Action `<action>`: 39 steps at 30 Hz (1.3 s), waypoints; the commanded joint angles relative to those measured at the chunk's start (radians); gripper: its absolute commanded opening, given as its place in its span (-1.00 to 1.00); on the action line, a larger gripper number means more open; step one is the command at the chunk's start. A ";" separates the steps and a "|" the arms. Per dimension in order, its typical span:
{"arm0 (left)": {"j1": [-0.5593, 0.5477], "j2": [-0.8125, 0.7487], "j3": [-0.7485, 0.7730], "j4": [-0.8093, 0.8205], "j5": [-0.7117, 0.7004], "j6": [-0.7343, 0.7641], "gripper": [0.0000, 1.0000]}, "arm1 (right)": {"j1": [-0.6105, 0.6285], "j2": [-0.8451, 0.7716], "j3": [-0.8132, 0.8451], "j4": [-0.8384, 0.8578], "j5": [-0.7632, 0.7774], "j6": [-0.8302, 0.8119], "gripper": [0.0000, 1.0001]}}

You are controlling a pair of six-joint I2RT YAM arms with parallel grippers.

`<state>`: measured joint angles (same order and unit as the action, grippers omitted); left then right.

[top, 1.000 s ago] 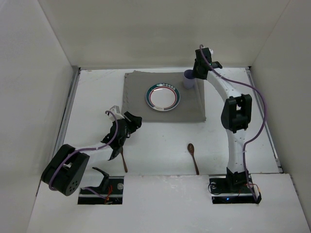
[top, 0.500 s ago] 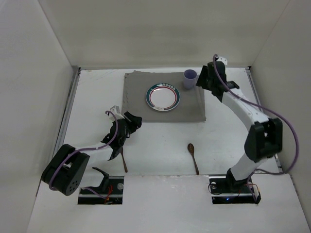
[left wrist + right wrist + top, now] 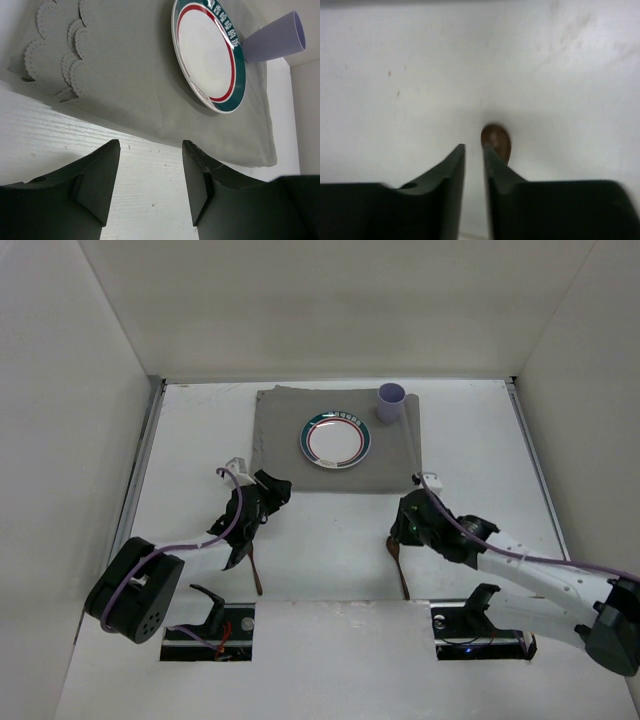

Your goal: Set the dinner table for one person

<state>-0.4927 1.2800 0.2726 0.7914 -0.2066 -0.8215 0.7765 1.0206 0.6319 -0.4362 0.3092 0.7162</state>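
The table point(image 3: 320, 540) fills the floor of the top view, and a grey placemat point(image 3: 280, 440) lies on its far middle. A plate point(image 3: 336, 441) sits at the placemat's centre and a purple cup point(image 3: 390, 403) stands on its far right corner, so the cutlery looks like the step left.

A brown spoon point(image 3: 496, 140) lies on bare table in front of the placemat's near right corner. The right claw point(image 3: 473, 148) hangs low over it, its 2 fingers almost together with only a thin slit between them and nothing in it. The spoon's bowl shows just beyond the right-hand fingertip, not in line with the slit.

The left claw point(image 3: 150, 147) sits in front of the placemat's near left corner with its fingers half open and empty. A second brown utensil point(image 3: 257, 575) lies on the table under that arm, nearer the robot than the claw.

The main risk I see is on the right side. If the right claw drops as it is, it would land on or beside the bowl and shove the spoon along the table instead of straddling it. The spoon also lies flat, so even spread fingers may scrape the table and flick it away. Later, a low carry toward the placemat could ruck the cloth or nudge the plate.
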 commanded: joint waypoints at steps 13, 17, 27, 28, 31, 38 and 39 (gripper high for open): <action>0.010 -0.014 0.004 0.065 0.029 -0.027 0.00 | 0.157 -0.004 -0.032 -0.283 -0.081 0.204 -0.16; -0.002 0.007 0.010 0.068 0.021 -0.024 0.01 | 0.142 0.009 -0.052 -0.243 -0.099 0.195 -0.21; 0.006 0.006 0.007 0.068 0.029 -0.033 0.01 | 0.132 0.070 -0.089 -0.162 -0.124 0.177 -0.24; 0.000 0.001 0.007 0.068 0.023 -0.028 0.01 | 0.126 0.082 -0.086 -0.159 -0.122 0.172 -0.24; -0.001 0.016 0.011 0.068 0.025 -0.028 0.01 | 0.128 0.107 -0.084 -0.148 -0.110 0.196 -0.30; 0.006 0.016 0.010 0.069 0.030 -0.031 0.02 | 0.129 0.160 -0.063 -0.157 -0.102 0.204 -0.44; 0.009 0.018 0.010 0.069 0.035 -0.034 0.02 | 0.129 0.171 -0.057 -0.160 -0.102 0.204 -0.52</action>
<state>-0.4900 1.2987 0.2733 0.8043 -0.1822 -0.8448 0.9092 1.1656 0.5507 -0.6125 0.1989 0.9047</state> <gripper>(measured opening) 0.506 0.256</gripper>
